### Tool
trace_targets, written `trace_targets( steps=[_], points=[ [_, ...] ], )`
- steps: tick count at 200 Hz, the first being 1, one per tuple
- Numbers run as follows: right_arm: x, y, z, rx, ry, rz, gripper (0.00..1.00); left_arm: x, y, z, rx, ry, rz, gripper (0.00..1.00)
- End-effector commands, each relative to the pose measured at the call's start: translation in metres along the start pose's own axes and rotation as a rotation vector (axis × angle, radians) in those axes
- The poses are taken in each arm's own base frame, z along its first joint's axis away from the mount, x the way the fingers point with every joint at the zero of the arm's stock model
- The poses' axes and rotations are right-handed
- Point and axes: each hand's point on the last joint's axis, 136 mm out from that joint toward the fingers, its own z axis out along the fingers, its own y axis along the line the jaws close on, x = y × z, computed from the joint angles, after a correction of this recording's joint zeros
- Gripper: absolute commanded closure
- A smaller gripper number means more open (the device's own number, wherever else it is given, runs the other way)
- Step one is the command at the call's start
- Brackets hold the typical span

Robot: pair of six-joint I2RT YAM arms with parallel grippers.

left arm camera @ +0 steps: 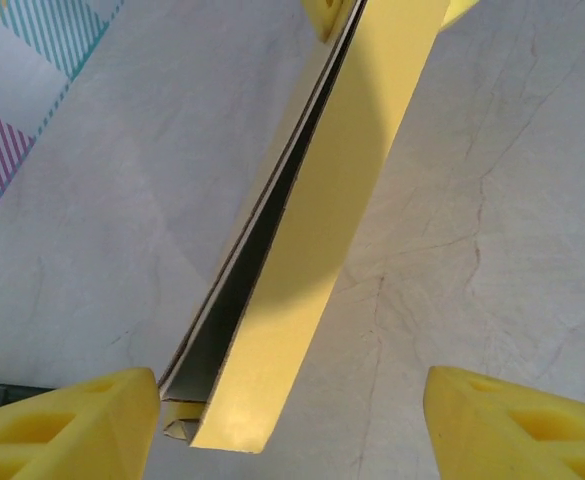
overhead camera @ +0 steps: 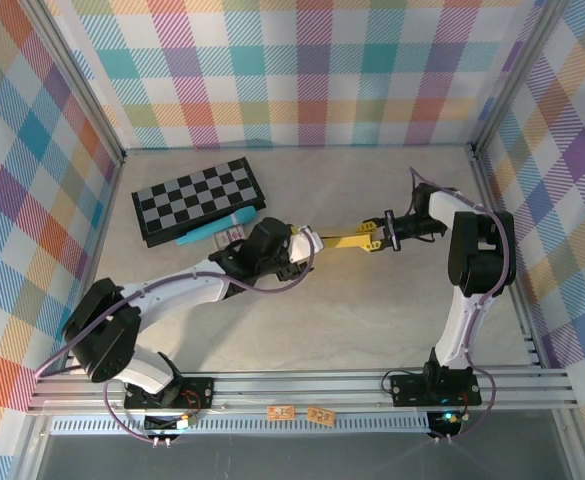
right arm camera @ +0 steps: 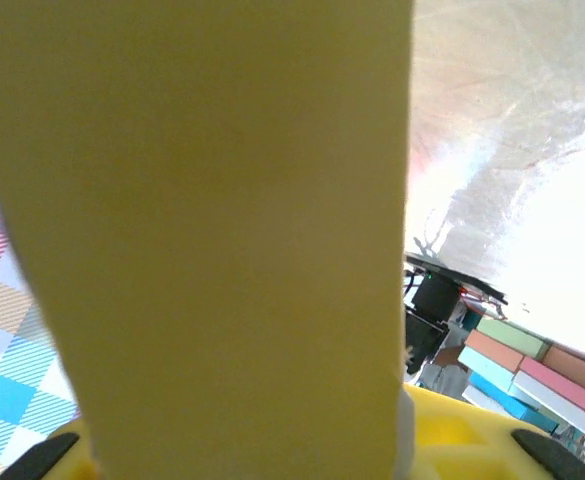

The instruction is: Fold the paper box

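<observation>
- Left gripper (left arm camera: 290, 405): jaws spread wide with the paper box (left arm camera: 312, 230) between them, right finger clear of it; not gripping.
- Right gripper (overhead camera: 380, 237): looks clamped on the box's far end, though its own view is blocked by cardboard. The box hangs edge-up above the table (overhead camera: 372, 320).
- Progress, my judgement: panels doubled flat, walls and tabs not yet set.
- Surroundings: pale marbled surface, checkerboard (overhead camera: 198, 198) and teal tube (overhead camera: 215, 226) at left, plaid walls (overhead camera: 302, 70).

This is a robotics lab test cell: a left arm (overhead camera: 172, 295) and a right arm (overhead camera: 462, 300) are bolted to an aluminium rail (overhead camera: 302, 385) at the near edge of a pale table (overhead camera: 352, 320). Plaid-printed walls (overhead camera: 302, 70) on metal framing (overhead camera: 84, 85) enclose the table on three sides. Purple cables (overhead camera: 272, 289) run along the arms.
</observation>
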Motion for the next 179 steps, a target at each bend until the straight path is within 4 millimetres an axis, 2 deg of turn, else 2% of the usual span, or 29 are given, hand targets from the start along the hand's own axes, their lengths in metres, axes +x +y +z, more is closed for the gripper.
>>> trace_targets(
  steps=[1, 35, 66, 90, 118, 153, 179],
  points=[
    [0.015, -0.009, 0.002, 0.033, 0.016, 0.049, 0.74, -0.018, 0.012, -0.021, -0.003, -0.088, -0.018, 0.28],
    [0.017, -0.005, 0.000, 0.029, 0.018, 0.042, 0.74, -0.007, 0.010, -0.017, 0.039, -0.054, 0.003, 0.27],
    [0.019, -0.003, -0.001, 0.026, 0.018, 0.041, 0.74, 0.001, -0.008, 0.002, 0.157, 0.002, 0.049, 0.25],
    [0.022, -0.003, -0.001, 0.020, 0.022, 0.041, 0.74, 0.007, -0.002, 0.021, 0.126, 0.035, 0.064, 0.25],
    [0.027, -0.004, -0.001, 0.014, 0.029, 0.042, 0.73, 0.000, 0.000, 0.036, 0.139, 0.017, 0.043, 0.26],
    [0.030, -0.006, 0.001, 0.004, 0.042, 0.051, 0.73, -0.005, -0.003, 0.047, 0.179, 0.024, 0.034, 0.33],
    [0.030, -0.009, 0.003, 0.001, 0.050, 0.064, 0.73, -0.006, -0.005, 0.047, 0.199, 0.035, 0.023, 0.42]
  ],
)
